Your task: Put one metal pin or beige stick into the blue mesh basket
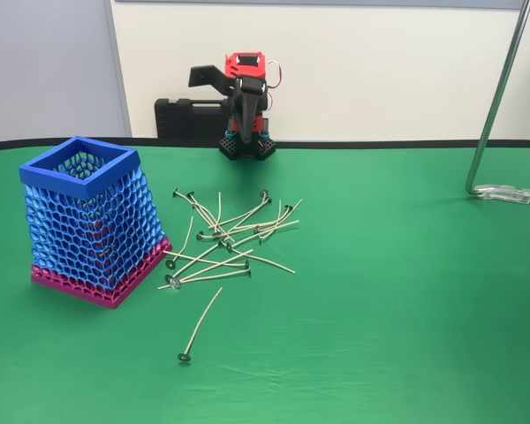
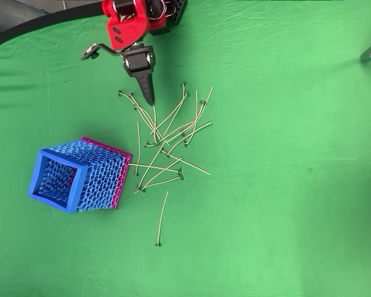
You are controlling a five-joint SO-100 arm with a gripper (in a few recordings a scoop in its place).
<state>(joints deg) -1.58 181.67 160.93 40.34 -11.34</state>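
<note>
Item: red-and-black robot arm, folded at the far edge of the green cloth worktop; its fingers point forward, nearly level, seemingly closed and holding nothing. Item: thin pale beige sticks with dark round heads, heaped mid-worktop just below the fingertips; one stray stick lies nearer the front edge. Item: tall blue honeycomb-mesh basket with magenta base, upright toward the left edge. Step: none grasped yet; next likely calls for opening, lowering onto one stick.

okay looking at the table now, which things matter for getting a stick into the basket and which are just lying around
For the job: beige sticks, blue mesh basket, hand.
Just lying about: black case behind the arm, metal stand at the right.
</note>
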